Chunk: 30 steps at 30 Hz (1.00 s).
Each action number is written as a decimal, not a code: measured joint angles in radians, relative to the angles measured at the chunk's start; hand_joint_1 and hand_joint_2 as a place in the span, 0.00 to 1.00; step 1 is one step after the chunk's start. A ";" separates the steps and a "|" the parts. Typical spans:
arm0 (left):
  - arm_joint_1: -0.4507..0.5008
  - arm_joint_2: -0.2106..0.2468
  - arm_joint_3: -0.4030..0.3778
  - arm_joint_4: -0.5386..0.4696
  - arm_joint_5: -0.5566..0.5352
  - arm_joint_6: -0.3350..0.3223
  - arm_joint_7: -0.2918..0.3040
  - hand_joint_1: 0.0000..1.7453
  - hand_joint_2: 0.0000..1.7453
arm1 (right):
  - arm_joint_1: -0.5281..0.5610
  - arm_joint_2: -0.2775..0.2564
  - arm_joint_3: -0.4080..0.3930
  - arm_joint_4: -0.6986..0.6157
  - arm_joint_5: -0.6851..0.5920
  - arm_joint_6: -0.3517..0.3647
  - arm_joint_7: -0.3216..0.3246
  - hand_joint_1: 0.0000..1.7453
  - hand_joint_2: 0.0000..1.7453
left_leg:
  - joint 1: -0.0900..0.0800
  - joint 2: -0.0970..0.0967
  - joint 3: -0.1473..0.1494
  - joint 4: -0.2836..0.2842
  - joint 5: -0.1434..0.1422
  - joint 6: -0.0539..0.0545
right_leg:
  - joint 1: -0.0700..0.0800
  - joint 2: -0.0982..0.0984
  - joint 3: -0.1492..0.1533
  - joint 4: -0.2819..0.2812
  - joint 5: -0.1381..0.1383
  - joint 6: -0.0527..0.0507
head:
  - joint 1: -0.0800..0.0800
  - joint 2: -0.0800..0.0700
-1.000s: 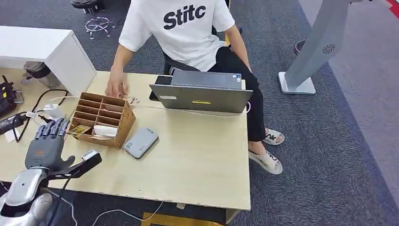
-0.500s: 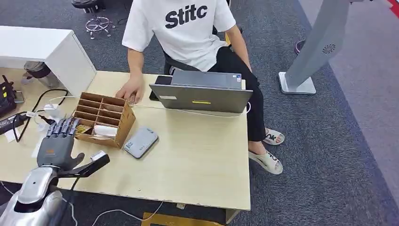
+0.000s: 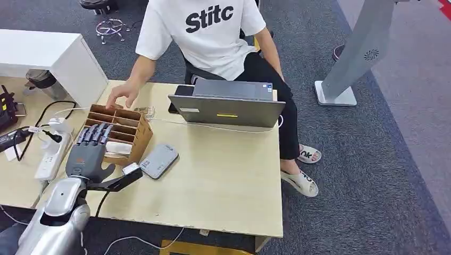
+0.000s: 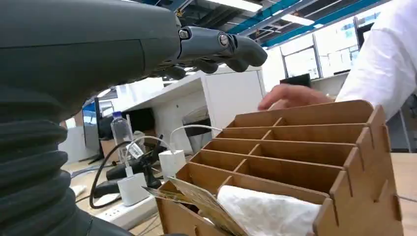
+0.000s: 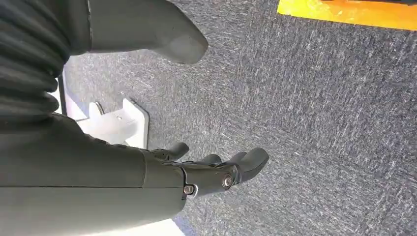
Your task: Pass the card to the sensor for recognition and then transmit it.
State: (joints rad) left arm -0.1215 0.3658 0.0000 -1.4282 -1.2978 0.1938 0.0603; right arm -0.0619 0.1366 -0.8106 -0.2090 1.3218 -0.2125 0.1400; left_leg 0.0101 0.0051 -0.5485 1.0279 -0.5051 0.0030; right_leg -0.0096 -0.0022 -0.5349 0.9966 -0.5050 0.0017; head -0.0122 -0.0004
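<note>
My left hand [image 3: 89, 154] hovers open above the near slots of the wooden organizer [image 3: 133, 127], fingers stretched forward and thumb out to the side. The left wrist view shows a yellowish card [image 4: 196, 201] sticking out of the nearest compartment of the organizer [image 4: 305, 147], beside a white wrapped bundle [image 4: 268, 214], below my fingers [image 4: 221, 46]. The grey card sensor [image 3: 158, 160] lies flat on the table, just right of the organizer. My right hand [image 5: 216, 172] hangs open over the carpet, holding nothing.
A person in a white shirt sits across the table, one hand [image 3: 123, 97] at the organizer's far edge. A laptop [image 3: 228, 109] stands at the far side with a cable in front of it. A white power strip [image 3: 52, 151] and cables lie left of my hand.
My left hand has moved right and forward, from beside the organizer to over its near slots. The person's hand shifted from the organizer's right corner to its far left edge.
</note>
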 joint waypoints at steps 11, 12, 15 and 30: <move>-0.028 -0.005 -0.029 0.039 0.052 -0.077 0.013 0.00 1.00 | 0.000 0.000 0.000 0.000 0.002 0.002 0.003 0.00 1.00 | 0.000 0.000 0.000 0.000 0.000 0.000 | 0.000 0.000 0.000 0.000 0.000 0.000 | 0.000 0.000; -0.028 -0.005 -0.031 0.042 0.055 -0.078 0.013 0.00 1.00 | 0.000 0.000 0.000 0.000 0.003 0.002 0.003 0.00 1.00 | 0.000 0.000 0.000 0.000 0.000 0.000 | 0.000 0.000 0.000 0.000 0.000 0.000 | 0.000 0.000; -0.031 -0.003 -0.037 0.047 0.060 -0.079 0.021 0.00 1.00 | 0.000 0.000 0.000 0.000 0.003 0.001 0.003 0.00 1.00 | 0.000 0.000 0.000 0.000 0.000 0.000 | 0.000 0.000 0.000 0.000 0.000 0.000 | 0.000 0.000; -0.035 -0.003 -0.041 0.051 0.065 -0.080 0.025 1.00 1.00 | 0.000 0.000 0.000 0.000 0.006 -0.003 0.001 0.00 1.00 | 0.000 0.000 0.000 0.000 0.000 0.000 | 0.000 0.000 0.000 0.000 0.000 0.000 | 0.000 0.000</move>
State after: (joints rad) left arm -0.1568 0.3624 -0.0412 -1.3767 -1.2325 0.1133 0.0851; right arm -0.0621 0.1369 -0.8106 -0.2090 1.3275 -0.2155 0.1408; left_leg 0.0102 0.0050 -0.5490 1.0278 -0.5051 0.0030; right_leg -0.0095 -0.0023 -0.5350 0.9967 -0.5050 0.0017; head -0.0122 -0.0004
